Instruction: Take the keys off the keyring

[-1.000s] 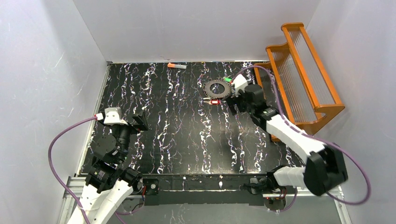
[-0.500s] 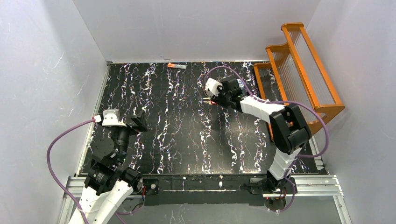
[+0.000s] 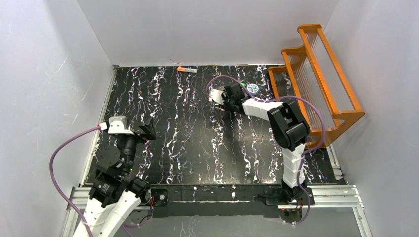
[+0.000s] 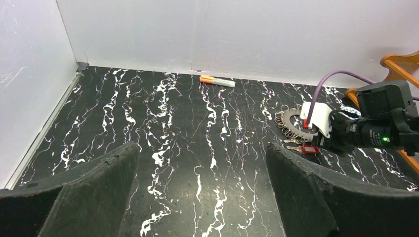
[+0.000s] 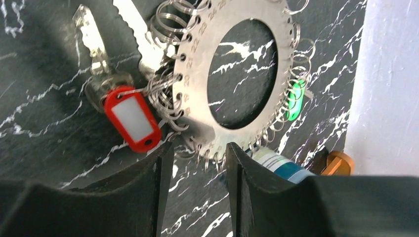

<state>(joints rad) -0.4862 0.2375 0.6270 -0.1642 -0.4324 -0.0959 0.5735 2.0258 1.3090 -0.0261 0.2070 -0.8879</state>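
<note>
Far back on the right side of the black, white-veined table (image 3: 188,128), the keyring (image 5: 197,98) lies flat. It is a dull silver-grey metal disc with a large round hole and stamped numbers round its face. A fringe of thin wire split rings is looped through small holes at its rim. Two bare metal keys (image 5: 94,44) with sawtooth blades lie splayed beside the rim among those loops. With them is a glossy red tag (image 5: 132,118), a rounded plastic oblong with a white label window. A translucent green tag (image 5: 295,98) sits in the rings on the opposite edge.

The right gripper (image 5: 196,158) is at the ring's near edge, its two dark matte fingers parted by a narrow gap with nothing clamped; the rim's wire loops lie just at the tips. A blue-and-white cylindrical canister (image 5: 276,165) lies just beside the ring, near the orange wooden rack (image 3: 321,74). An orange-and-grey marker (image 4: 217,81) rests by the back wall. The left gripper (image 4: 202,197) is well apart on the table's left side, its coarse black pads spread wide and empty.
</note>
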